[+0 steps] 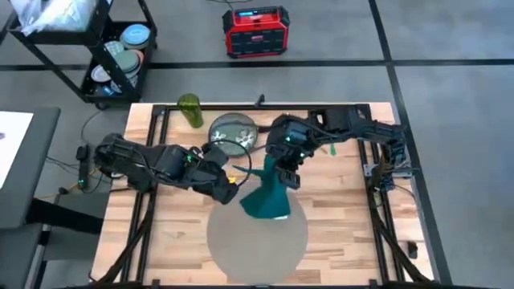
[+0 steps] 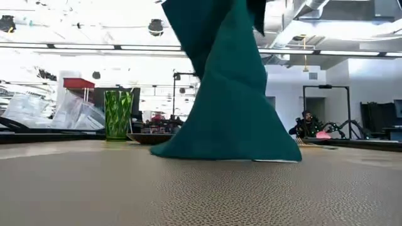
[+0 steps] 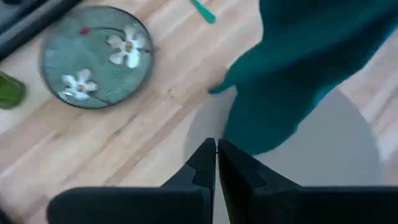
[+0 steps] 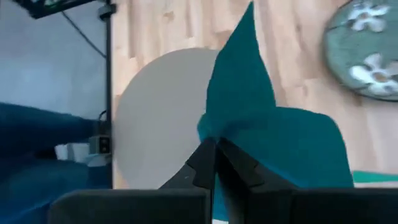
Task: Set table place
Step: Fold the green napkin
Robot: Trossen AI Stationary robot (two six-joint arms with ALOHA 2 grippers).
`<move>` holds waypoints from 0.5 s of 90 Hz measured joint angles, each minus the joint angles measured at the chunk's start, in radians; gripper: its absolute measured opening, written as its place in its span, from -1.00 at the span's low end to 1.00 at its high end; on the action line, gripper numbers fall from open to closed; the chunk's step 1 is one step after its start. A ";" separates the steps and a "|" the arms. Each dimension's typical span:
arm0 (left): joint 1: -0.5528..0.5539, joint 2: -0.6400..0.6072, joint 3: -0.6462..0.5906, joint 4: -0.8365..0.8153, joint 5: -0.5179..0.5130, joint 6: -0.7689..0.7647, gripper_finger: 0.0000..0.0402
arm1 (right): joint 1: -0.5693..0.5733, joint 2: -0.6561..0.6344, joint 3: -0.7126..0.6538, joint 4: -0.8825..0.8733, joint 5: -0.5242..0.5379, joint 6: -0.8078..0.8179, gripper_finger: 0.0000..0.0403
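Wooden butcher-block boards make up the counter (image 1: 337, 225), framed by a black rail. Taking the round grey-beige placemat (image 1: 257, 241) as the landmark, it lies flat near the counter's front edge, midway across its width.

Left of the placemat's far rim, the left tool (image 1: 227, 191) hangs above the wood with its fingers pressed together on nothing; its wrist view shows the two dark tips (image 3: 216, 160) meeting with no gap. Farther back and to the left of the placemat stands a green glass tumbler (image 1: 189, 110), close to the counter's far edge. Between the tumbler and the placemat, a small green floral plate (image 1: 233, 132) rests on the wood, apart from both.

Over the placemat's far rim, the right tool (image 1: 285, 170) grips the top of a teal cloth napkin (image 1: 267, 199). The napkin drapes down in a cone, and its lower hem touches the placemat's far part, as the low view (image 2: 232, 125) shows. Right of the plate, beyond the placemat, a small teal item (image 1: 329, 149) lies on the wood; what it is cannot be told.
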 joint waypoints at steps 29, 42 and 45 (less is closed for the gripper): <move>-0.119 -0.056 0.001 0.168 0.123 -0.130 -1.00 | 0.099 0.000 0.000 0.050 -0.032 0.164 -1.00; -0.175 -0.097 0.001 0.165 0.185 -0.247 -1.00 | 0.138 0.000 0.000 0.073 -0.106 0.216 -1.00; -0.182 -0.105 0.001 0.151 0.183 -0.260 -1.00 | 0.136 0.000 0.000 0.073 -0.107 0.213 -1.00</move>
